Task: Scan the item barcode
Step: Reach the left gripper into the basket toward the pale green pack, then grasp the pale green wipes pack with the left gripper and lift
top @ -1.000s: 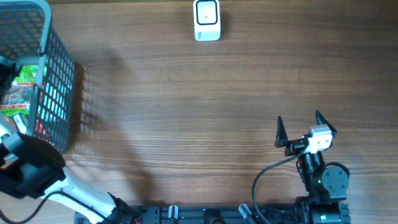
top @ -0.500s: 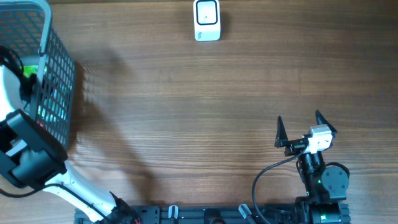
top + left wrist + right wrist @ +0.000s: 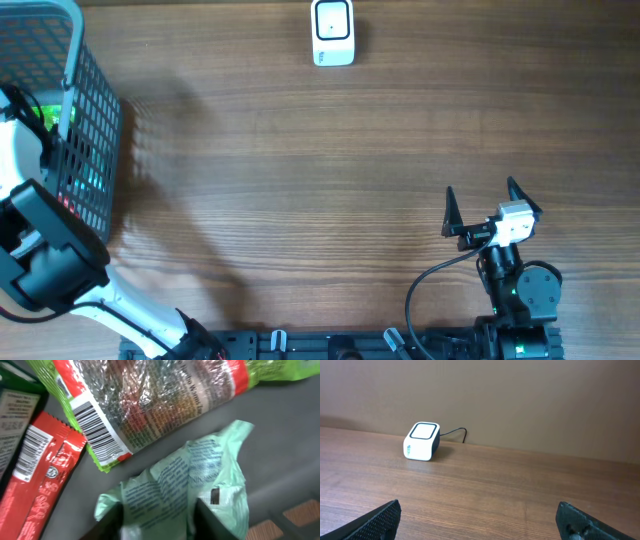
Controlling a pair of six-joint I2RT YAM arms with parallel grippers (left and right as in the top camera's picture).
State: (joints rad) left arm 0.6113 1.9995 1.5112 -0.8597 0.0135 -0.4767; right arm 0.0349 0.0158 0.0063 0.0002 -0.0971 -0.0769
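Scanner [image 3: 332,32] shared: overhead, right wrist

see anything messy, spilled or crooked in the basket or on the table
Nothing spilled or damaged. In the basket the packets lie jumbled: a foil snack bag slants beside a red packet, and the crumpled pale green packet is bunched between the fingers of the left end effector. The scanner sits upright.

A crumpled pale green packet [image 3: 180,485] lies print-up, white scanner [image 3: 332,32] well apart.

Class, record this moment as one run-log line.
left gripper: gripping pale green packet in basket | right gripper: open, empty | scanner: far side, no item near
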